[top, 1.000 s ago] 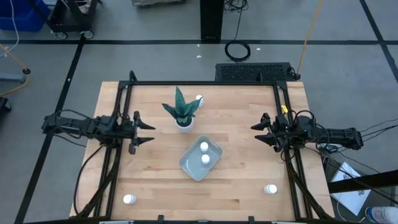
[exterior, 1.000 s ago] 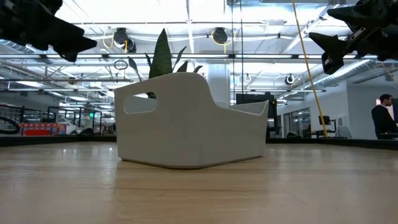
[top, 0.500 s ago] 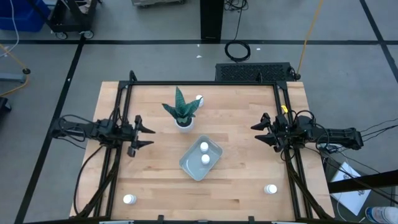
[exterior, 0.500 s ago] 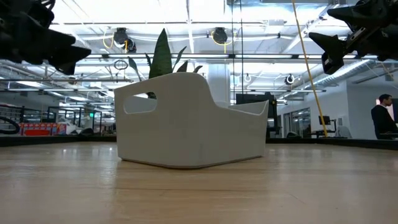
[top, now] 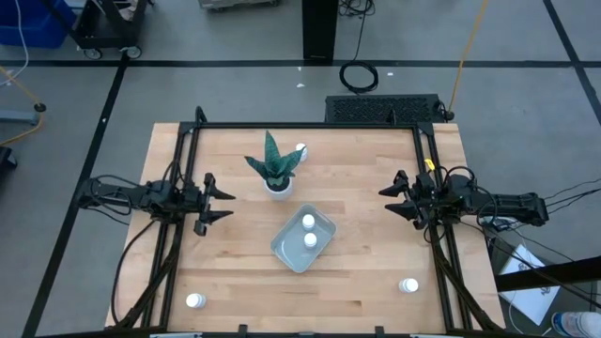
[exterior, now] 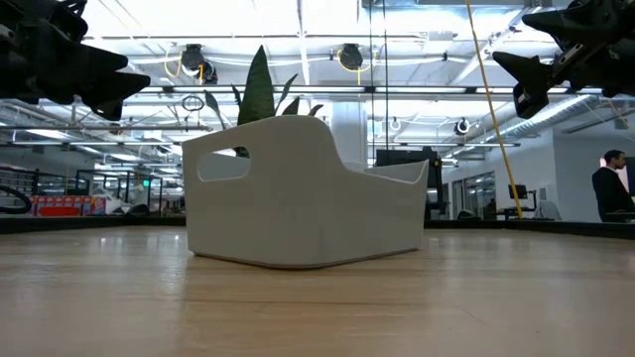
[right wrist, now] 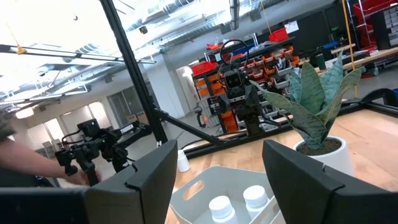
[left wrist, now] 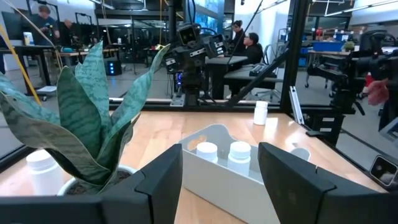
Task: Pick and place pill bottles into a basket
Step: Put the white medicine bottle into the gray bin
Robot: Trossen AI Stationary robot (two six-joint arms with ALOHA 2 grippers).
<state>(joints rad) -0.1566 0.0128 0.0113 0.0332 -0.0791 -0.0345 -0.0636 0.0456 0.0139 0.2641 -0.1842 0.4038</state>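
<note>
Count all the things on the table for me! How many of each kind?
Pill bottles: 5 — two in the basket, three outside
Basket: 1
Potted plant: 1
Total: 7

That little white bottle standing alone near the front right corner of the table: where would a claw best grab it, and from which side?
Probably from straight above. The pill bottle stands upright with bare table all around it, so the right claw, open and nearest, could drop down and close its fingers across the round body just under the cap. The sides are curved, so a centred pinch should slip less.
</note>
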